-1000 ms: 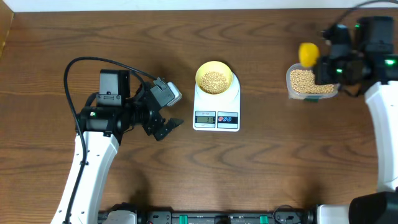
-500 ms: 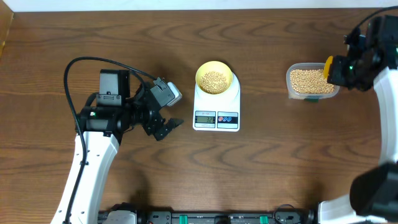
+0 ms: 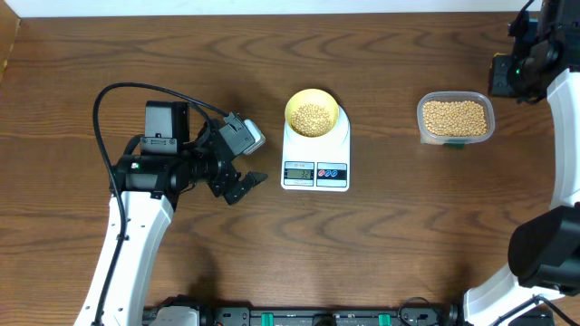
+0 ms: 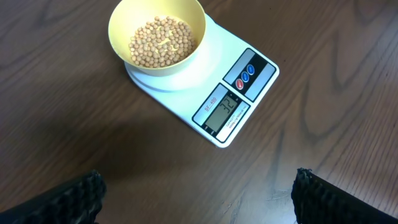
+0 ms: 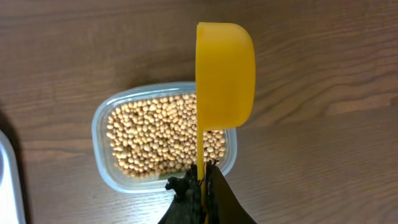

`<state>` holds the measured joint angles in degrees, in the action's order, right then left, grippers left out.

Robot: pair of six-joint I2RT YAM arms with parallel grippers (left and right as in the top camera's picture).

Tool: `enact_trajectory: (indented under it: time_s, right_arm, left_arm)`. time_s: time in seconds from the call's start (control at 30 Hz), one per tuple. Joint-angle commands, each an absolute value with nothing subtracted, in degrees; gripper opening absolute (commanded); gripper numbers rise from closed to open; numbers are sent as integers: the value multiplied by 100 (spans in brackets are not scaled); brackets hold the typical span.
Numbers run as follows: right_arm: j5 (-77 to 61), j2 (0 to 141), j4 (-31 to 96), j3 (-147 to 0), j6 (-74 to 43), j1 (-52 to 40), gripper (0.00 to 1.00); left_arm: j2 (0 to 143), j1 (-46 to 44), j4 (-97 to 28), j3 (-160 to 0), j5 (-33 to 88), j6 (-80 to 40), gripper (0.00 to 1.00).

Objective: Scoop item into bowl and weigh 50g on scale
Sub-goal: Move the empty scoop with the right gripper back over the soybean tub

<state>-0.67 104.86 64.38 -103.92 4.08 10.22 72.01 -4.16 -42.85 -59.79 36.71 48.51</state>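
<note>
The pale-yellow bowl [image 3: 313,113] holds tan beans [image 3: 313,115] and stands on the white scale [image 3: 315,154]; both show in the left wrist view, bowl [image 4: 157,37] and scale [image 4: 230,99]. My left gripper [image 3: 238,184] is open and empty, left of the scale, its fingertips [image 4: 81,193] wide apart. My right gripper [image 5: 202,186] is shut on the handle of the yellow scoop [image 5: 225,74], held on edge off to the right of the clear tub of beans [image 5: 165,137]. In the overhead view the right gripper [image 3: 509,74] is right of the tub [image 3: 455,119].
A black cable [image 3: 118,100] loops over the table above the left arm. The table's far edge [image 3: 272,13] runs along the top. The right arm [image 3: 557,136] stands along the right edge.
My right gripper has carried the scoop from over the tub to the right, off the tub. The left arm has not moved.
</note>
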Motion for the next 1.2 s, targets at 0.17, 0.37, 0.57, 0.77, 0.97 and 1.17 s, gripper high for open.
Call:
enact_trajectory:
  time_s: [0.17,0.37,0.57,0.77,0.97,1.17]
  right_arm:
    - [-943,10514,7212,-10499,539,923,1]
    - [-888,10514,7376,-10477,176,672,1]
    - [-427,10514,7664,-10455,-344,458,1]
    - [97,10514,7964,-10455,-427,475,1]
    - [353,10541,7826,-10318,-423,489,1]
    - [346,11015,7452,-10265,-314,447,1]
  left_arm:
    - [7240,-388,-4281,-5981,3640,4945,98]
    - [7240,-388,-4281,-5981,3640,4945,98]
    - [7240,-388,-4281,-5981,3640,4947,98]
    - [7240,-388,-4281,-5981,3640,4945,97]
    - [7240,-388,-4281,-5981,3640,4945,98]
    - [7240,-388,-4281,-5981,3640,4945,98]
